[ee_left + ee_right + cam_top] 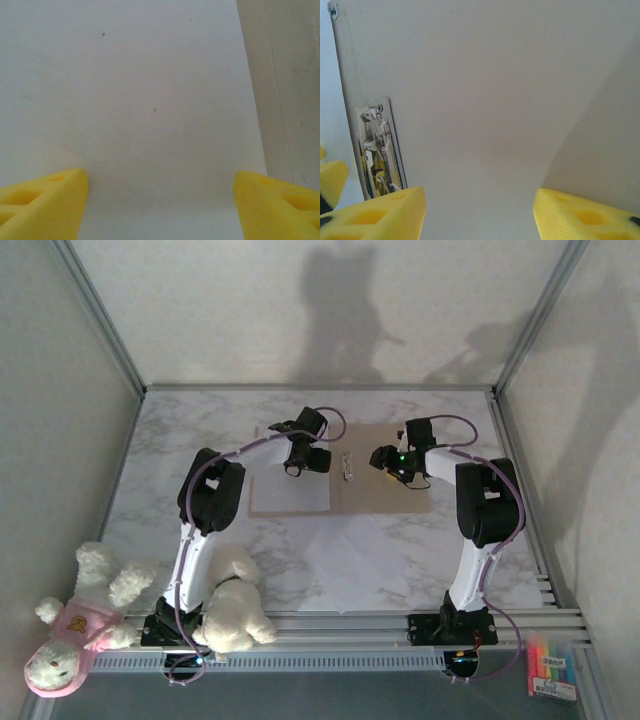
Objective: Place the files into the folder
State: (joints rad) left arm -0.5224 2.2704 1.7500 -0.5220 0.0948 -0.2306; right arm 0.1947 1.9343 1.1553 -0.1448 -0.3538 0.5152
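Here's the overhead look: the tan folder (390, 498) lies open flat in the middle of the marble desk (330, 560), with a metal clip (348, 465) sitting along its centre fold. The files (290, 495) are down on the folder's left half as a white sheet, its right edge just short of the clip.

The left arm (210, 495) reaches in over the far edge of that sheet. The right arm (488, 502) reaches over the folder's right half, and the clip lies between the two.

On the left wrist camera, white paper (150, 100) spreads right across the view. The two yellow fingertips (45, 200) sit wide apart at the bottom corners, so the left jaws are open with nothing caught between them. A strip of tan folder (290, 75) runs down the right side, just beside the paper's edge.

Over to the right wrist camera, and it's bare folder board (485, 90) underneath. The clip (379, 150) is at lower left and a sliver of the white sheet (327, 90) shows at the left edge. Its yellow fingertips (385, 215) are spread as well, so the right jaws are open and gripping nothing. Whether they touch the board, I can't tell.

Down at the near edge, two plush toys are by the left arm's base, one in pink (70, 640) and one plain white (235, 610). A pack of highlighters (552, 668) lies at the far right.
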